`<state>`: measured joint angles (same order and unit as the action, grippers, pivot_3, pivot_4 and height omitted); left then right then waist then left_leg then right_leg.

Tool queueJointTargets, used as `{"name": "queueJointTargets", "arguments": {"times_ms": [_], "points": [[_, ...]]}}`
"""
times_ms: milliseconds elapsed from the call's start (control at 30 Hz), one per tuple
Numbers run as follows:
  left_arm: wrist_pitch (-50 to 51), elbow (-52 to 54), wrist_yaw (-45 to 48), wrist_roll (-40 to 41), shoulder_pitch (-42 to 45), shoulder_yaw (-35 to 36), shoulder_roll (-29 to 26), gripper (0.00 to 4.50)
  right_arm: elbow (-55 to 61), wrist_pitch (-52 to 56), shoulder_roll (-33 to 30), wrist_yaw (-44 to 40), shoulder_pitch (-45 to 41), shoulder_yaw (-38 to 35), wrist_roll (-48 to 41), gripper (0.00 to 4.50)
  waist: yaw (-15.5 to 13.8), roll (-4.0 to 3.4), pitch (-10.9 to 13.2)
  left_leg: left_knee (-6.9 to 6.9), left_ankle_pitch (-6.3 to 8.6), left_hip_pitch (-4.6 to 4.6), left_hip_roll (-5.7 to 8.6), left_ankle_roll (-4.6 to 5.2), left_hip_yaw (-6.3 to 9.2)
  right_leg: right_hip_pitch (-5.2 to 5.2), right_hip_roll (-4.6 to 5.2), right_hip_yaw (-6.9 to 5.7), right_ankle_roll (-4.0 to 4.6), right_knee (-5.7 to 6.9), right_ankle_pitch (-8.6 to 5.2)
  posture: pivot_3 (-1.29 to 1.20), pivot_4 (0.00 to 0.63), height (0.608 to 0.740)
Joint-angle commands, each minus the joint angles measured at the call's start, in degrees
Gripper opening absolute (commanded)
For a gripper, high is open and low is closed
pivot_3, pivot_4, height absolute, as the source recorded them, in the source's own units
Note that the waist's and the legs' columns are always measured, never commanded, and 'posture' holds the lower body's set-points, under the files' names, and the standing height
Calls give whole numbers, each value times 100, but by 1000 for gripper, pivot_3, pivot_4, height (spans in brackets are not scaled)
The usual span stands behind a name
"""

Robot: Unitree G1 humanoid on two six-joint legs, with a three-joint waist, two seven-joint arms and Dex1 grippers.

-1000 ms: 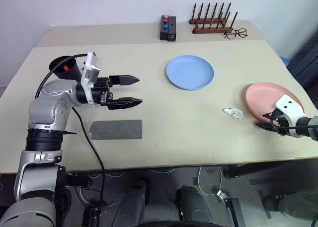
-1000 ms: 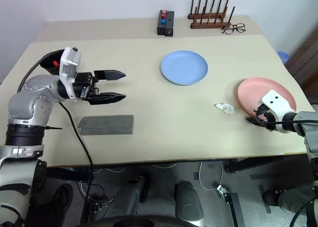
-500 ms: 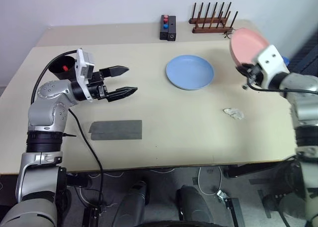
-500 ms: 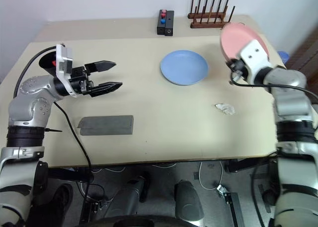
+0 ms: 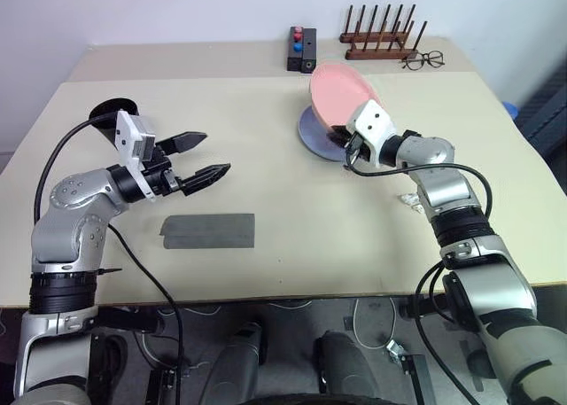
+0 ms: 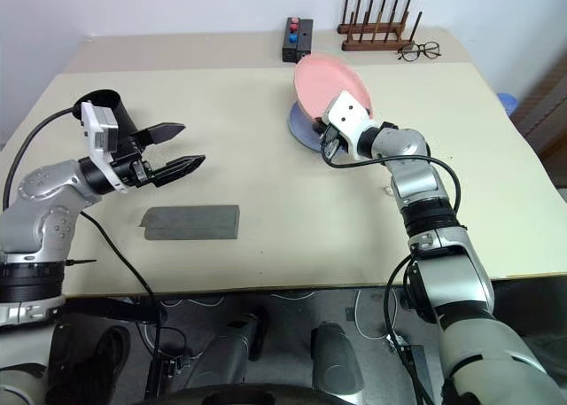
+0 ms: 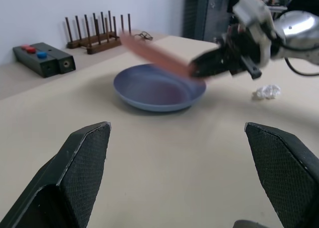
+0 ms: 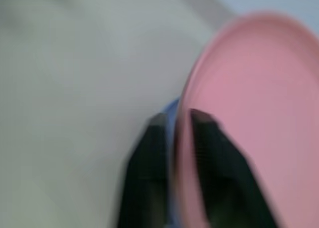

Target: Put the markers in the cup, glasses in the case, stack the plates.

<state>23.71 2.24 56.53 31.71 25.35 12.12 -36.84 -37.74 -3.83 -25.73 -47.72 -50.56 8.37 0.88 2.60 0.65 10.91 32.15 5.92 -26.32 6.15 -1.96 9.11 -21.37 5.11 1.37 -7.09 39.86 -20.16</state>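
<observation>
On the beige counter (image 5: 354,237), your right gripper (image 5: 344,144) pinches the salmon plate (image 5: 341,90) tilted over the blue plate (image 5: 312,132); left gripper (image 5: 202,159) jaws gape empty.

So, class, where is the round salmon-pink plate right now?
The round salmon-pink plate hangs tilted in the right pincer, directly over the light blue plate.
</observation>
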Motion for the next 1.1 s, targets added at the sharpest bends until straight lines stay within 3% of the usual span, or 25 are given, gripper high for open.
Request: {"name": "queueJointTargets", "arguments": {"times_ms": [33, 67, 167, 300, 567, 733, 900, 1000, 1100], "points": [[93, 405, -123, 153, -85, 139, -75, 4500, -133, -111, 28, 33, -125, -106, -36, 2426, 0, 0, 0, -1, 0, 0, 0, 0, 0, -1, 0, 0, 0, 0, 0, 0, 150, 738], [90, 457, -122, 144, -120, 114, -82, 4500, -178, -135, 21, 83, -155, -119, -8, 3075, -1, 0, 0, -1, 0, 0, 0, 0, -1, -1, 0, 1, 0, 0, 0, 0, 150, 738], [421, 628, -57, 454, -137, 135, -118, 4500, -46, -9, -42, 73, -234, -444, -343, 4447, -4, 0, 0, 0, -1, 0, 0, -1, 0, -1, 0, 1, 0, 0, 0, 0, 150, 738], [826, 858, 148, 798, -138, 70, -259, 4500, 580, 681, -274, -229, -65, -896, -941, 4447, -7, -1, 1, 0, -1, -1, 1, -1, 0, 0, 0, 1, 0, 1, 0, 0, 150, 738], [973, 1122, 610, 765, -132, -404, -456, 4500, 2233, 3307, -1693, -889, 1105, -1487, -1803, 4447, -81, -3, -1, -2, 2, -1, 1, 1, -1, 1, 7, 2, 3, -8, -1, 0, 150, 738], [730, 850, 608, 554, 76, -604, -286, 4500, 2486, 3778, -2623, -1030, 2074, -1300, -1426, 4447, -89, -5, -1, -6, 5, -3, 0, 6, -9, 0, 25, 0, 6, -17, -2, 0, 150, 738], [621, 665, 632, 417, 287, -791, -165, 4500, 2662, 4054, -2803, -914, 2491, -1209, -1283, 4447, -22, -5, -1, -4, 7, -3, 0, 10, -22, 0, 30, 3, 4, -22, -1, 0, 150, 738], [583, 618, 602, 380, 376, -828, -115, 4500, 2568, 4016, -2674, -737, 2548, -1210, -1240, 3588, -18, -5, -1, -5, 9, -4, 0, 13, -22, 2, 30, 2, 3, -27, -1, 0, 150, 738], [570, 607, 567, 346, 400, -806, -127, 4500, 2638, 4157, -2536, -789, 2483, -1253, -1438, 2048, -20, -5, -1, -4, 10, -5, 0, 14, -24, 2, 30, 3, 2, -28, 0, 0, 150, 738]]}}
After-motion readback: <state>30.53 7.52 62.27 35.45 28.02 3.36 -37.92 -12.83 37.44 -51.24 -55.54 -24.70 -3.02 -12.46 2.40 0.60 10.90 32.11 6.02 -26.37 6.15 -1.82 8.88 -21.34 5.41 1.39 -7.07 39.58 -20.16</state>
